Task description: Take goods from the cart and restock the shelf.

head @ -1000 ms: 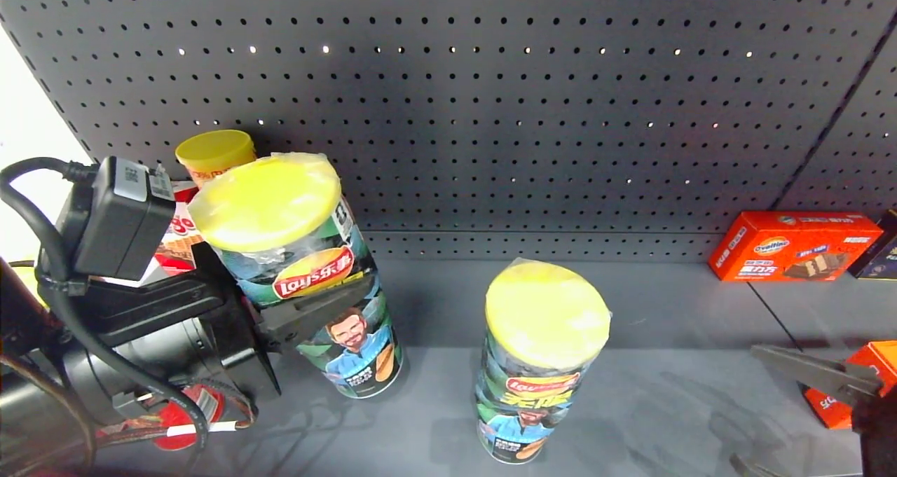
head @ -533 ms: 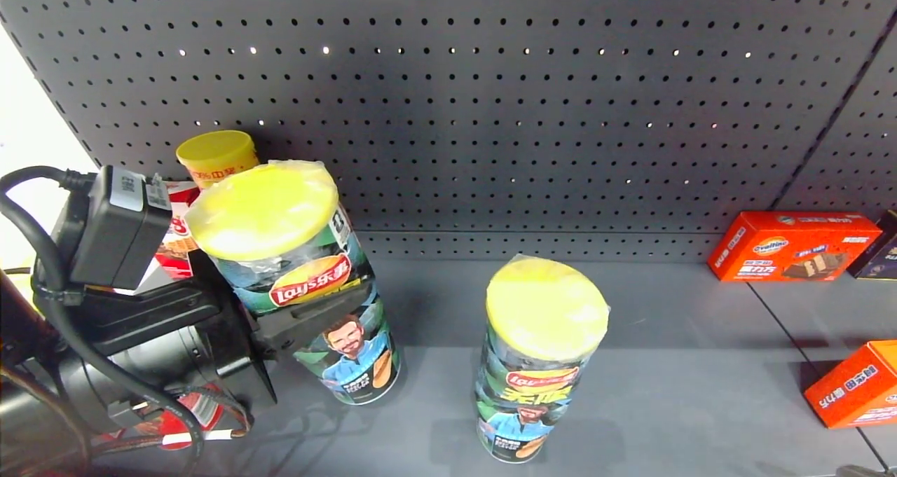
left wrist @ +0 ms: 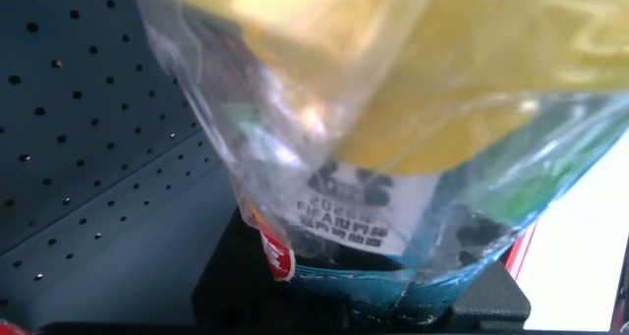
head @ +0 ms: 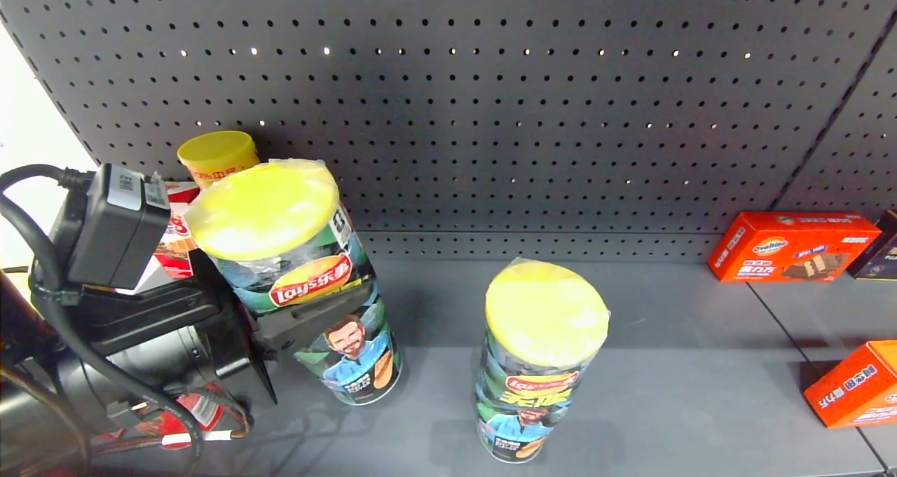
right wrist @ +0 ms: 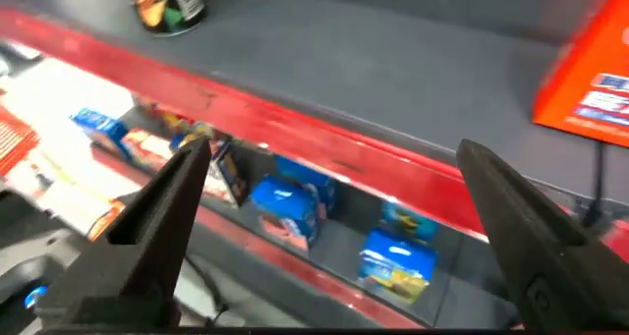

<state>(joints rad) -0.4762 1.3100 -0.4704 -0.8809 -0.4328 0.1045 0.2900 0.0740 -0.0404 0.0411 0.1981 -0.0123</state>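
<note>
A chip can [head: 301, 274] with a yellow lid leans a little at the left of the grey shelf [head: 687, 400], its base held above the shelf surface. My left gripper [head: 305, 305] is shut on its middle, one dark finger [head: 315, 316] crossing the label. The left wrist view has the same can [left wrist: 393, 129] close up in clear wrap. A second matching can [head: 539, 365] stands upright at the shelf's centre, free. My right gripper [right wrist: 344, 237] is open and holds nothing, out in front of the shelf's red front edge [right wrist: 295, 109].
A yellow cup [head: 216, 155] and a red-and-white pack [head: 175, 242] sit behind the held can. Orange boxes [head: 792, 246] [head: 851, 386] lie at the right. A perforated panel [head: 490, 113] backs the shelf. Blue packets [right wrist: 285, 202] lie on the lower shelf.
The right gripper has dropped out of the head view at the lower right. The left gripper shifted the held can slightly left, then stayed still.
</note>
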